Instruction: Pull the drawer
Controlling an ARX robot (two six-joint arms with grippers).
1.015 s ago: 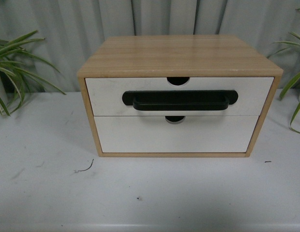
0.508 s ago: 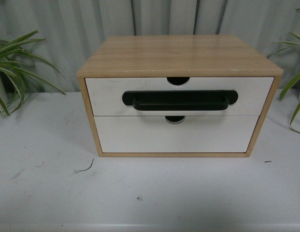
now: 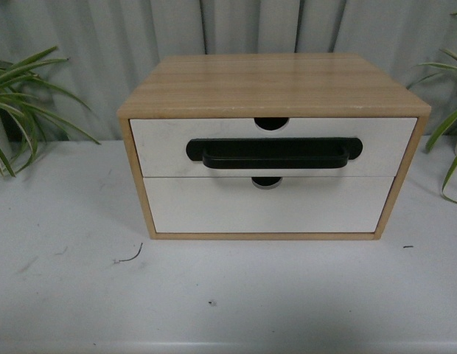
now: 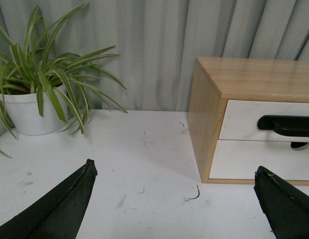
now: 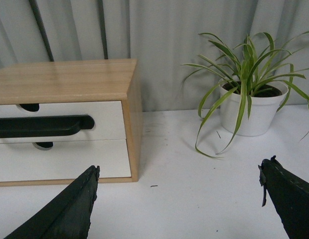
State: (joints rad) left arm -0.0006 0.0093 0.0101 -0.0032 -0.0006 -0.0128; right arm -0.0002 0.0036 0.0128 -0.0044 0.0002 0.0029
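Note:
A light wood cabinet stands in the middle of the white table. Its upper drawer has a white front, a long black bar handle and a half-round notch in its top edge; it sits flush and shut. The drawer also shows in the left wrist view and the drawer in the right wrist view. My left gripper is open over bare table to the cabinet's left. My right gripper is open over bare table to its right. Neither arm shows in the front view.
Below lies a plain white drawer front without a handle. A potted plant stands at the table's left, another potted plant at its right. A grey curtain hangs behind. A small curled wire lies on the table.

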